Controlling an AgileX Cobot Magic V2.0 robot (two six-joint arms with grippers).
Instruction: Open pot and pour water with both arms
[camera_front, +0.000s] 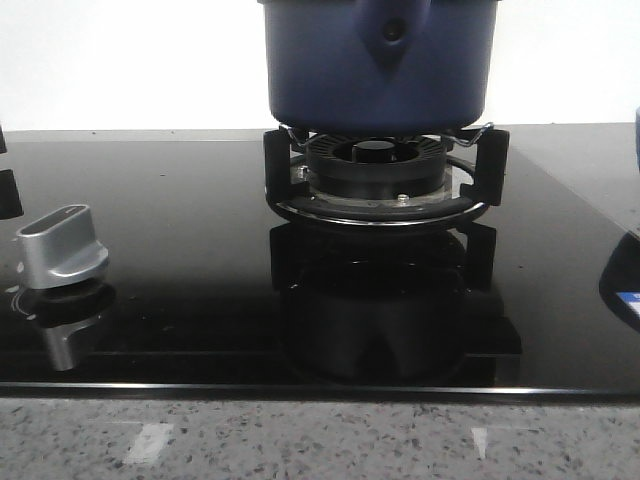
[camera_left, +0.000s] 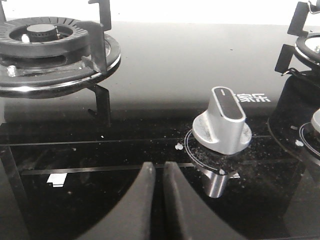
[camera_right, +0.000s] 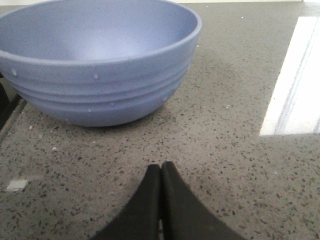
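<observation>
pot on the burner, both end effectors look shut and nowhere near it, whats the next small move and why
Probably open the left end effector and raise it toward the pot. Its fingers are shut, low over the glass hob by the silver knob, holding nothing, and the pot sits untouched on the burner.

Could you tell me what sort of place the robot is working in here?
Most likely a kitchen counter with a built-in gas hob: a dark blue pot sits on a burner grate set in black glass, a silver control knob beside it, and a light blue bowl on speckled stone worktop.

Matte pot (camera_front: 330, 70), glossy glass hob (camera_front: 180, 230)
</observation>
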